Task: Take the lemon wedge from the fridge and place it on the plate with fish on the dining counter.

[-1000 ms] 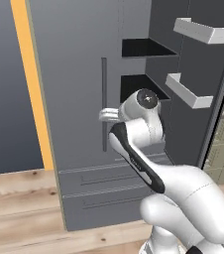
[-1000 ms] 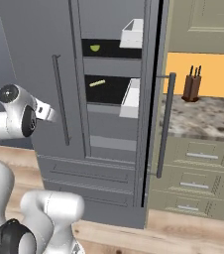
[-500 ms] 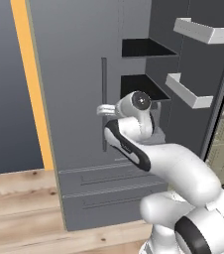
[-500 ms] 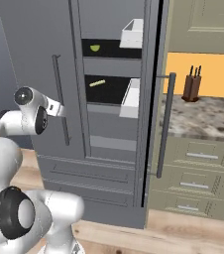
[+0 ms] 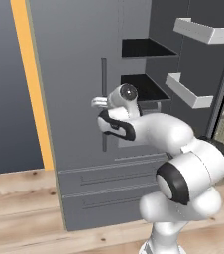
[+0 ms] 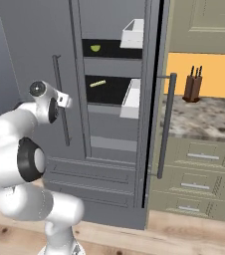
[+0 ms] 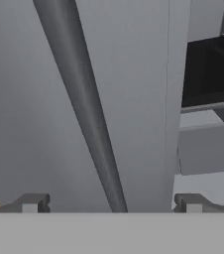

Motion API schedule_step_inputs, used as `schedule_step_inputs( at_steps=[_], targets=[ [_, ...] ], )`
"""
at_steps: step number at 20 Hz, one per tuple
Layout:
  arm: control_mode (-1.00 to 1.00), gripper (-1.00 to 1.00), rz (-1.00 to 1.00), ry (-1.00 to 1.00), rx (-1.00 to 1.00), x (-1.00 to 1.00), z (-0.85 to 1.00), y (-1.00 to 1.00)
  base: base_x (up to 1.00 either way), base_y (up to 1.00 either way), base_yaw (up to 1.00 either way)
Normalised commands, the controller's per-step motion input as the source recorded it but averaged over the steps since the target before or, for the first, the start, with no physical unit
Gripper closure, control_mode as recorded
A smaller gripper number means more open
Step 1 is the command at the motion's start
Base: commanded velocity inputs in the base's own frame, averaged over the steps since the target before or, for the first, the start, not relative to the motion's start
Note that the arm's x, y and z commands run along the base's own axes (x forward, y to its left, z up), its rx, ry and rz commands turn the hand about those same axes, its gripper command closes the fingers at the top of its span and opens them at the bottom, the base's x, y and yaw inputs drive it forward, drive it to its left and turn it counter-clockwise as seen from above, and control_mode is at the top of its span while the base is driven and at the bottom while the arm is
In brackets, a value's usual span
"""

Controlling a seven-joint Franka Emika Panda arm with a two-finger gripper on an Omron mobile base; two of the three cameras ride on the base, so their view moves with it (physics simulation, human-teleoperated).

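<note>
Lemon wedge [image 6: 95, 48] lying on the upper dark shelf inside the fridge [image 6: 112, 164], small and yellow-green, left of a white door bin [image 6: 133, 35]; on the shelf below, a thin pale yellowish thing [image 6: 97, 83], too small to name. Right fridge door swung wide open, two white bins [image 5: 188, 90] on its inner face in the left base view, long vertical handle [image 6: 165, 125] on its outer face in the right base view. Left door shut, its own thin handle [image 5: 104, 110] running upright. Gripper [image 7: 111, 203] at that closed door's handle, jaws spread wide, one tip on each side of the bar [image 7: 86, 116] in the hand view, nothing clamped. Two drawers [image 5: 109, 188] below the doors. Beyond the fridge, a mottled stone counter [image 6: 204, 117] over pale green cabinets [image 6: 199, 169], a knife block [image 6: 193, 85] against an orange wall [image 6: 214, 74]. Wooden floor [image 5: 20, 208] beneath.
</note>
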Motion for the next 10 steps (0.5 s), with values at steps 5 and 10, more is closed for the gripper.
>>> schedule_step_inputs(
  at_steps=[5,10],
  targets=[
    [-1.00,-1.00,-0.01,0.00,-0.07,0.76,-0.12,0.18,0.00,0.00,0.00],
    [-1.00,-1.00,0.00,0.00,-0.07,0.63,-0.21,0.10,0.00,0.00,0.00]
  ],
)
